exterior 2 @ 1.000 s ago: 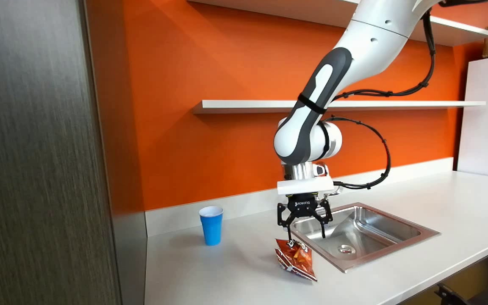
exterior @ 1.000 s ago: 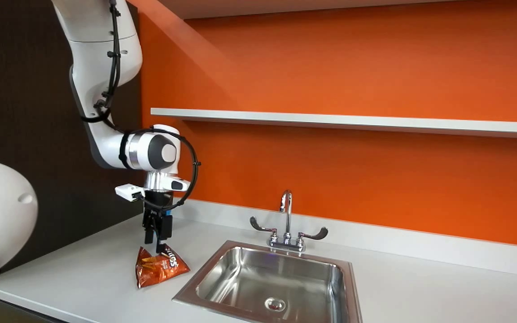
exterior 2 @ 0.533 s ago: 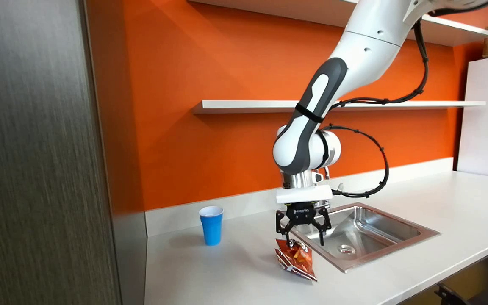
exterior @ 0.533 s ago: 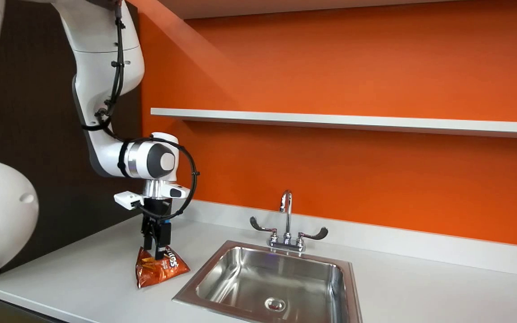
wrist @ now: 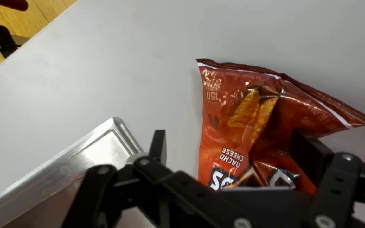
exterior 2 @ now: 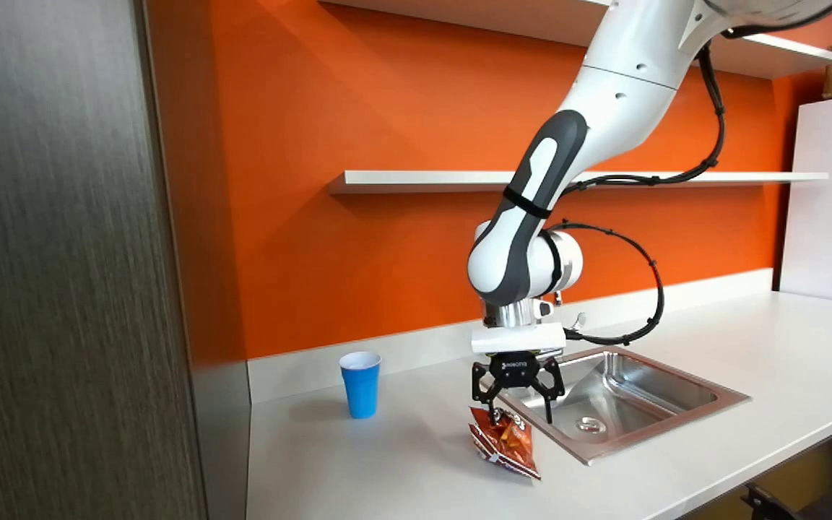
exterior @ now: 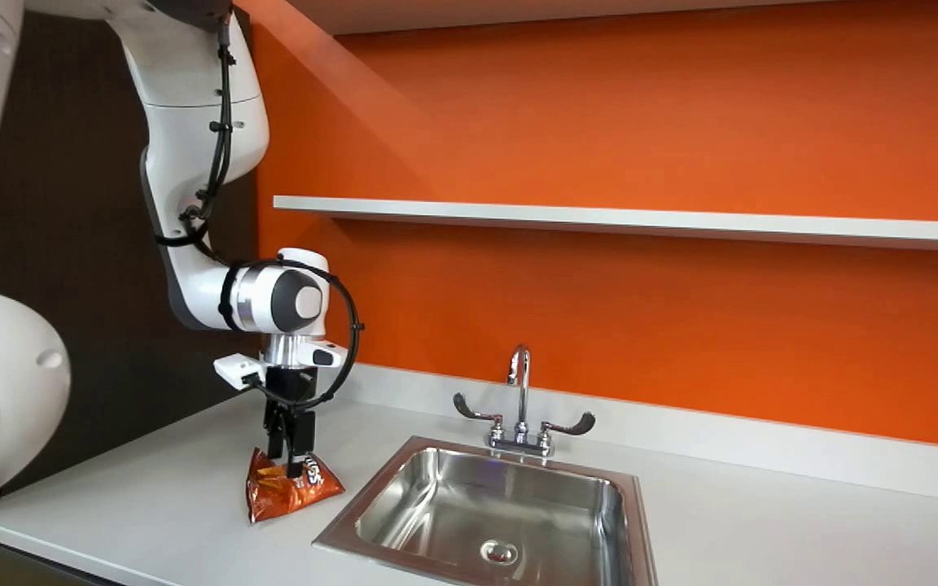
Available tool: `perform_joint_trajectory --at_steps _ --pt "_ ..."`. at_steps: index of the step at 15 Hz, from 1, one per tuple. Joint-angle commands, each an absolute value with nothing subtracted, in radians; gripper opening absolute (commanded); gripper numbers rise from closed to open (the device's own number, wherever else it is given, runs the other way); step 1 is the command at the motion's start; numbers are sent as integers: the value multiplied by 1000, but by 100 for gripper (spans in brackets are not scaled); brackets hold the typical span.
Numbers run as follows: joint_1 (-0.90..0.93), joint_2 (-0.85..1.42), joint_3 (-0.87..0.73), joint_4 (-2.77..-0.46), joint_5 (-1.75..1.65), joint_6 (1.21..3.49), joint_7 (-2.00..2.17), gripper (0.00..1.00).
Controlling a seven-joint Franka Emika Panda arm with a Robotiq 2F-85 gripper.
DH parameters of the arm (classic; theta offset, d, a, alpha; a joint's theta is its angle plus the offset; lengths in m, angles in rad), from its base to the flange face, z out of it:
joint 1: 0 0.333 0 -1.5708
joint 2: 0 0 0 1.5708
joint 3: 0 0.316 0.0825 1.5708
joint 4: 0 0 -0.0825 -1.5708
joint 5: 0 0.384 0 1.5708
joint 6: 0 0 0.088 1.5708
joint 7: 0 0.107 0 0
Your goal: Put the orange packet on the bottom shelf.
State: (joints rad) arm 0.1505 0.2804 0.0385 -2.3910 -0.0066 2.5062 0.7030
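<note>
- Gripper point(exterior 2: 521, 417) over the orange packet point(wrist: 233, 136), pointing down, jaws spread wide, nothing clamped. Step looks like the pick; placing not begun.
- Countertop point(exterior: 151, 496) underneath, flat, probably hard. If going lower, stop at light contact, don't jam the tips in.
- Bottom shelf point(exterior: 632, 218) well above, about 2 o'clock of the gripper in an exterior view. Long carry ahead, so the pinch must be deep enough to hold; lift straight up first.
- Sink point(exterior: 377, 490) near, toward 8 o'clock in the wrist view. Avoid shoving the packet that way; the rim may snag it.
- Packet lies on the countertop, around 3 o'clock in the wrist view. Foil should crumple and slip, so take the puffy body rather than the thin seam at its 1 o'clock edge.
- Fingers point(wrist: 312, 155): one overlaps the foil on the packet's 4 o'clock side, pressing or just above, can't tell. Other at 9 o'clock, clear of it, over bare countertop. Best guess: raise a touch, shift toward 3 o'clock so both straddle the packet, close slowly, check foil bunches between them, then lift.
</note>
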Motion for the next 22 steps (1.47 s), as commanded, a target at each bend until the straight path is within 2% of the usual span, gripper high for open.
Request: perform_joint_trajectory --at_steps 1,9,10,11,12,14,20,22 --pt "172 303 17 -2370 -11 2518 741 100" --pt "181 328 -3 -2353 -12 2520 755 100" --pt "181 331 -4 -2352 -12 2521 756 75" --pt "181 333 -5 -2350 -13 2520 757 74" --pt "182 334 -6 -2348 -13 2519 756 68" --pt "182 338 -7 -2345 -13 2519 756 49" --pt "182 355 -9 -2333 -7 2519 749 4" --pt "182 365 -10 -2327 -3 2519 748 0"
